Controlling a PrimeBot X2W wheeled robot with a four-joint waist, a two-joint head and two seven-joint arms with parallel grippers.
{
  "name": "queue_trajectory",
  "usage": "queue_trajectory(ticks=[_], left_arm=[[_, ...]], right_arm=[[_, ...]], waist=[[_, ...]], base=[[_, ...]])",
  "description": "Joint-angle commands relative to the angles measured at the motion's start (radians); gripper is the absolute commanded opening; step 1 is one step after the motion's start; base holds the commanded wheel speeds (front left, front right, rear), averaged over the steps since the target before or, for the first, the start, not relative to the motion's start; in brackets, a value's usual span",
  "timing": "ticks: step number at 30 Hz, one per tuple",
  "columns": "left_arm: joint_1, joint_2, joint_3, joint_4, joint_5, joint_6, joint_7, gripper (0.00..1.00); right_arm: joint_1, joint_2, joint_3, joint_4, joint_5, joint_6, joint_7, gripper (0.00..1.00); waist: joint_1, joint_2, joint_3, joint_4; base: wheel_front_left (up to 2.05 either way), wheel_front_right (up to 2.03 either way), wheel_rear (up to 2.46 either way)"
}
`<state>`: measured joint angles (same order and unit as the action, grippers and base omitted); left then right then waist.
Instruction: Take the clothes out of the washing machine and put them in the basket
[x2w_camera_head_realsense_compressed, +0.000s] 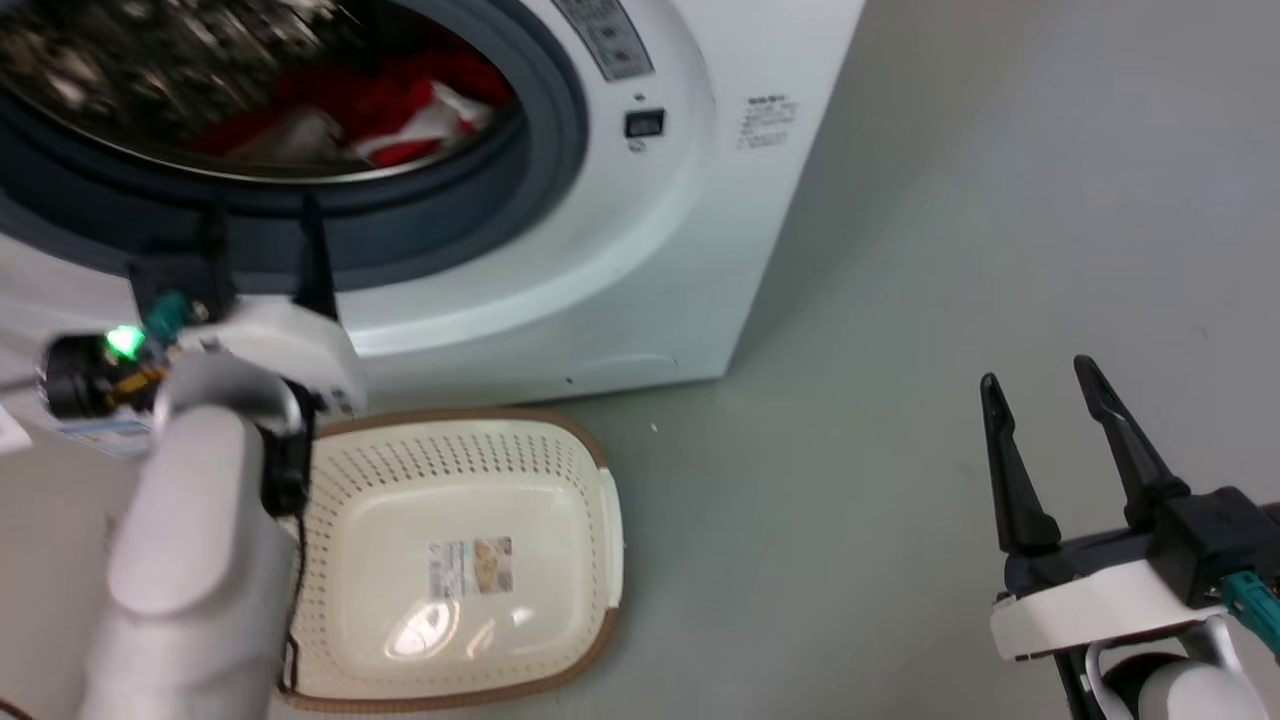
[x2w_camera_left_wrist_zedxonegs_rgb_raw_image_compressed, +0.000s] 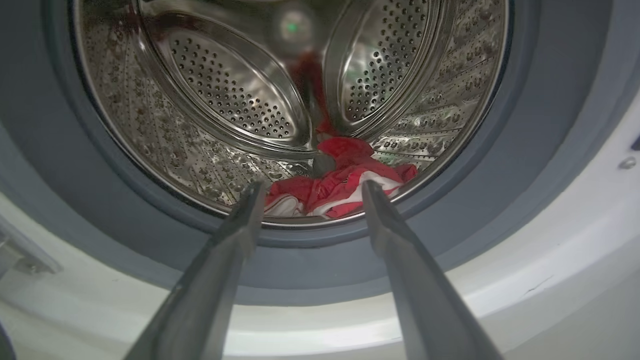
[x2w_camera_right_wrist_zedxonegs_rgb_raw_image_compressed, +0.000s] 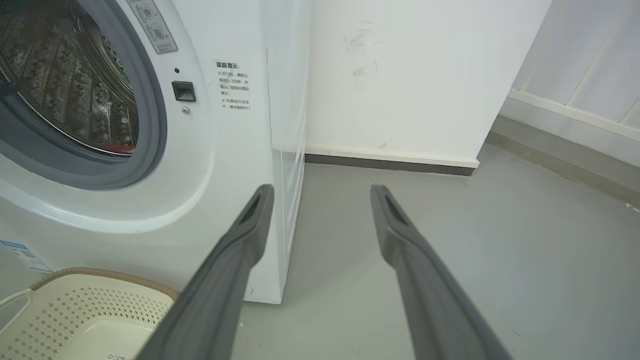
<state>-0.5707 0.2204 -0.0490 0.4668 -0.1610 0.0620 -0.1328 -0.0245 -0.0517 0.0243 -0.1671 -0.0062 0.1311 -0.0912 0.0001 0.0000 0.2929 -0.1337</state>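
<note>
The red clothes (x2w_camera_left_wrist_zedxonegs_rgb_raw_image_compressed: 345, 152) lie low at the front of the washing machine (x2w_camera_head_realsense_compressed: 640, 260) drum. The left gripper (x2w_camera_left_wrist_zedxonegs_rgb_raw_image_compressed: 312, 186) hangs at the grey ring, fingers open and empty, aimed at the heap. It would do best to reach in just over the ring and pinch a thick fold. The basket (x2w_camera_head_realsense_compressed: 450, 455) sits on the floor below. The right gripper (x2w_camera_head_realsense_compressed: 1038, 372), also open, is well aside.

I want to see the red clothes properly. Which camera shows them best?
The left wrist view: it looks straight into the washing machine, with the clothes heaped, sharp and central. The head view shows them blurred, from above. The right wrist view catches a thin red sliver at the opening's edge.
</note>
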Motion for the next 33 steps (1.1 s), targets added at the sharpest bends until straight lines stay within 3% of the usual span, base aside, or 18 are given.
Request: queue_trajectory(ticks=[1,13,15,33], left_arm=[[-0.059,0.026,0.005,0.017,0.005,-0.004,0.02,1.0],[-0.332,0.135,-0.009,0.136,0.025,-0.031,0.17,1.0],[-0.417,0.169,-0.005,0.162,0.02,-0.042,0.236,1.0],[-0.717,0.37,-0.001,0.24,0.031,-0.08,0.588,1.0]], right_arm=[[-0.031,0.003,0.007,0.004,0.016,-0.001,-0.018,1.0],[-0.127,0.003,0.079,0.093,0.113,-0.001,-0.102,1.0],[-0.147,0.003,0.104,0.117,0.136,-0.001,-0.122,1.0],[-0.178,0.003,0.208,0.157,0.193,-0.001,-0.165,1.0]], waist=[[-0.0001,0.0,0.104,-0.065],[-0.0001,0.0,0.275,-0.168],[-0.0001,0.0,0.313,-0.197],[-0.0001,0.0,0.426,-0.342]], base=[[0.0,0.0,0.0],[0.0,0.0,0.0],[0.0,0.0,0.0],[0.0,0.0,0.0]])
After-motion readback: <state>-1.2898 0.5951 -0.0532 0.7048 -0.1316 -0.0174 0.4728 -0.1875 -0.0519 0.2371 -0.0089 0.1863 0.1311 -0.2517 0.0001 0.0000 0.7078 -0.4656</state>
